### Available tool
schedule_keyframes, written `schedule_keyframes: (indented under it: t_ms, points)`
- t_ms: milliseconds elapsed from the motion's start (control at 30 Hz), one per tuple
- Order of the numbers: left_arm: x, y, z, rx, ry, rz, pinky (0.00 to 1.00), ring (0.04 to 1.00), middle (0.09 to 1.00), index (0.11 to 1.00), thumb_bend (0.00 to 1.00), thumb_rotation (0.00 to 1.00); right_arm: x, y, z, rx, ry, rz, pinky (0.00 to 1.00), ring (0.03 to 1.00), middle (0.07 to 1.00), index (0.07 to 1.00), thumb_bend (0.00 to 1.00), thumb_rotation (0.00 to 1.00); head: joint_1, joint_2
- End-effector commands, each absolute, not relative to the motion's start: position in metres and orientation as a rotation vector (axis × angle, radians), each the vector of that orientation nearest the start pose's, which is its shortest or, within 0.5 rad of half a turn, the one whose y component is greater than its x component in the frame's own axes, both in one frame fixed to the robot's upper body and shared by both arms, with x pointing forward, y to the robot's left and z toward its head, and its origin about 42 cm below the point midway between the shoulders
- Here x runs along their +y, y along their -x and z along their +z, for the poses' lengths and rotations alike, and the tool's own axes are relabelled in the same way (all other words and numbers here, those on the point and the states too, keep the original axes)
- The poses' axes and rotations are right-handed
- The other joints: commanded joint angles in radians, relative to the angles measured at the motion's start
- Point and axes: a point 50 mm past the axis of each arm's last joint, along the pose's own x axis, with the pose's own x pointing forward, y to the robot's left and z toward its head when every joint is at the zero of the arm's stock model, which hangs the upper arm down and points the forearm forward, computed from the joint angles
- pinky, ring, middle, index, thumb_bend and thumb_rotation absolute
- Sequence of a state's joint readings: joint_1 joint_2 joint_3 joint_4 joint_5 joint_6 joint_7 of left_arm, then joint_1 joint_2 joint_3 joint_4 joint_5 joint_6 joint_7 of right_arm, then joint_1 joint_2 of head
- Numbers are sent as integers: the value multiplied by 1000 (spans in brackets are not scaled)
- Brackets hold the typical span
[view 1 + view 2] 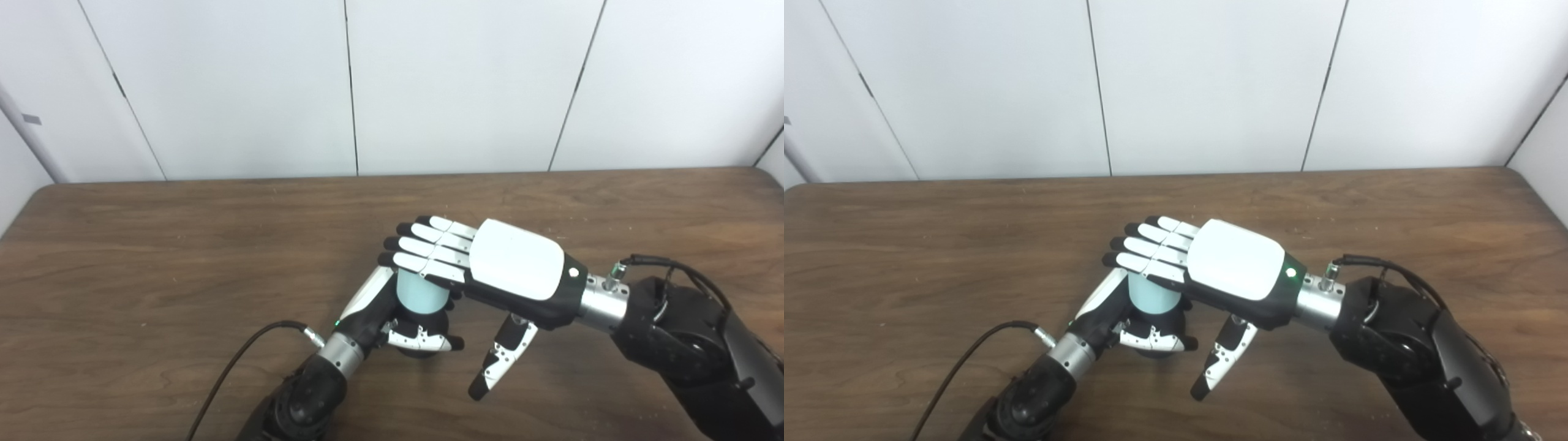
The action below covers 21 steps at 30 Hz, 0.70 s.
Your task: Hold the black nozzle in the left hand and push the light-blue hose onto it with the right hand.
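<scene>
Left hand (392, 321) clamps black plastic nozzle (422, 343) upright above wooden desk (153, 275); right hand (490, 263), fingers flat, grasping nothing, presses short light-blue hose piece (419, 293) downward, seating it.

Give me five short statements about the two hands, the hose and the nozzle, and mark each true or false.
1. The left hand is wrapped around the black nozzle. True.
2. The light-blue hose lies flat on the table. False: it stands upright on the nozzle.
3. The right hand is flat over the hose's top, fingers extended. True.
4. The right thumb grips the hose. False: it points down, apart from it.
5. The left hand is open. False: it is closed on the nozzle.
</scene>
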<state>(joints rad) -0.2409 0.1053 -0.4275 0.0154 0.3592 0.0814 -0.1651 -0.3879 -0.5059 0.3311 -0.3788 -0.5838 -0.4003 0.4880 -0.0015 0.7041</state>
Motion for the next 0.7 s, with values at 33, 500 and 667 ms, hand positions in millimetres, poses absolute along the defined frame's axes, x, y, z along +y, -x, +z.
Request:
schedule_keyframes:
  t_ms: [33,500,667]
  points:
    - [108,-314,113,-2,-595,-636,758,523,537,485,517,78,-195,-307,264,-853,1358,916,979,1000,1000,1000,885,498,1,2]
    - [109,-315,115,6,-617,-648,854,623,574,486,517,80,-194,-307,263,-849,1368,939,983,1000,1000,1000,884,496,4,8]
    - [109,-316,115,10,-623,-648,944,646,583,487,517,80,-194,-306,261,-846,1371,952,983,1000,1000,1000,884,496,4,8]
